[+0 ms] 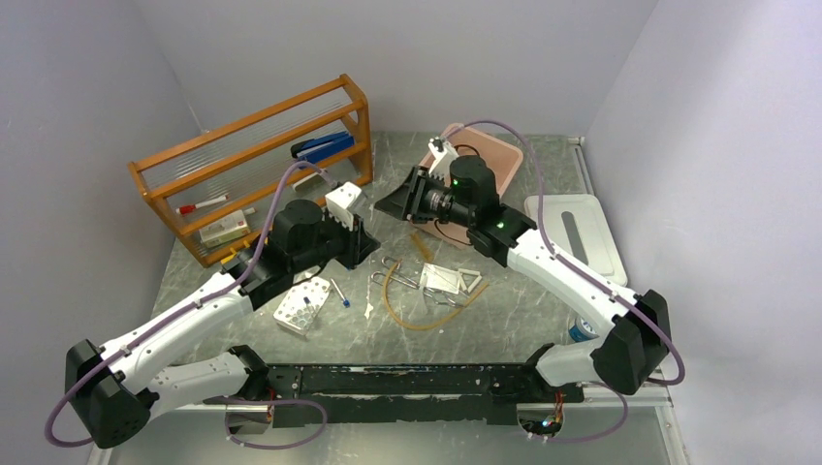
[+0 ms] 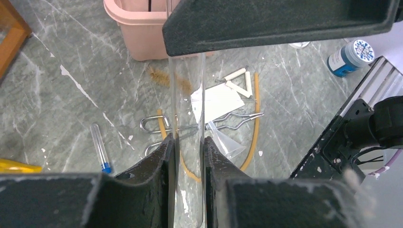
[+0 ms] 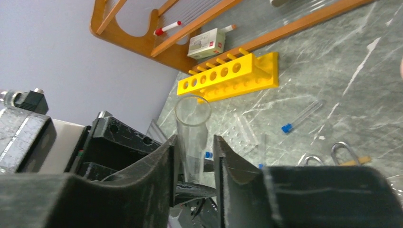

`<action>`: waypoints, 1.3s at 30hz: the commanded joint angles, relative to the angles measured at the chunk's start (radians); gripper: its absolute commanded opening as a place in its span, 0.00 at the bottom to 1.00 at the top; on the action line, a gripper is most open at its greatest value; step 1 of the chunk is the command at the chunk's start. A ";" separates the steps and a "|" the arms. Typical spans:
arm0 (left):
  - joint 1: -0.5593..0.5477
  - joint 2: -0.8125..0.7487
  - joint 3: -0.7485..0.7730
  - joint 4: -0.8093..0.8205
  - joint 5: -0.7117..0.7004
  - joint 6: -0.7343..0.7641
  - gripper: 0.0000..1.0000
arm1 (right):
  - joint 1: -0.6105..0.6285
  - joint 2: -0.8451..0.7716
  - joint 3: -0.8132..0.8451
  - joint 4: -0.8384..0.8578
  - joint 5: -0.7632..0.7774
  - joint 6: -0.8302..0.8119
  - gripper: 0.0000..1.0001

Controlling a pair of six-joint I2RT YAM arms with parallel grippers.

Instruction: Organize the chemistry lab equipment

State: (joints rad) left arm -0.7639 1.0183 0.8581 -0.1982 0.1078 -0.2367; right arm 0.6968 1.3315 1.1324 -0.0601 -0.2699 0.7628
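My left gripper is shut on a clear glass test tube, held above the table's middle. My right gripper faces it, open, with its jaws either side of the tube's open end and a small gap on one side. Below lie the metal tongs, amber rubber tube, white mesh square, triangle, a clear funnel and a blue-capped vial. The black wire tripod is in the pink bin.
The orange wooden shelf stands back left, with a yellow tube rack in front of it. A pink bin is at the back, a white lid at the right, a blue-capped bottle by the right base, and a white rack front left.
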 commanded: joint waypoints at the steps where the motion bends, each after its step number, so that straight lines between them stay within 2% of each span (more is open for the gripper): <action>1: -0.005 -0.011 0.037 -0.004 0.020 0.033 0.05 | -0.019 0.035 0.042 -0.021 -0.043 -0.017 0.28; 3: -0.005 -0.011 0.043 -0.015 0.007 0.031 0.07 | -0.020 0.041 0.041 -0.012 -0.046 -0.022 0.20; 4: -0.005 -0.011 0.048 -0.022 -0.004 0.030 0.17 | -0.021 0.042 0.039 -0.007 -0.038 -0.027 0.18; 6: -0.004 -0.013 0.062 -0.048 -0.048 0.028 0.49 | -0.020 0.047 0.048 -0.007 -0.007 -0.050 0.15; 7: -0.005 -0.017 0.073 -0.063 -0.086 0.028 0.60 | -0.020 0.053 0.059 -0.013 0.018 -0.071 0.13; 10: -0.005 -0.070 0.084 -0.067 -0.238 0.021 0.71 | -0.017 0.073 0.092 -0.006 0.097 -0.138 0.11; 16: -0.004 -0.185 0.166 -0.085 -0.588 0.026 0.73 | 0.055 0.178 0.182 0.055 0.306 -0.311 0.11; 20: -0.004 -0.238 0.256 -0.107 -0.745 0.069 0.73 | 0.142 0.263 0.221 0.200 0.444 -0.449 0.11; 25: -0.005 -0.259 0.365 -0.144 -0.812 0.116 0.76 | 0.231 0.369 0.269 0.389 0.470 -0.603 0.12; 28: -0.004 -0.260 0.436 -0.167 -0.801 0.136 0.75 | 0.265 0.436 0.301 0.460 0.428 -0.701 0.13; 33: -0.005 -0.275 0.517 -0.153 -0.803 0.177 0.76 | 0.303 0.570 0.443 0.429 0.390 -0.782 0.12; 39: -0.004 -0.278 0.562 -0.176 -0.837 0.215 0.77 | 0.317 0.678 0.528 0.412 0.351 -0.797 0.12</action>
State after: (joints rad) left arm -0.7650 0.7456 1.3895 -0.3443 -0.6846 -0.0711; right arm 1.0073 1.9572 1.6054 0.3233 0.1078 0.0162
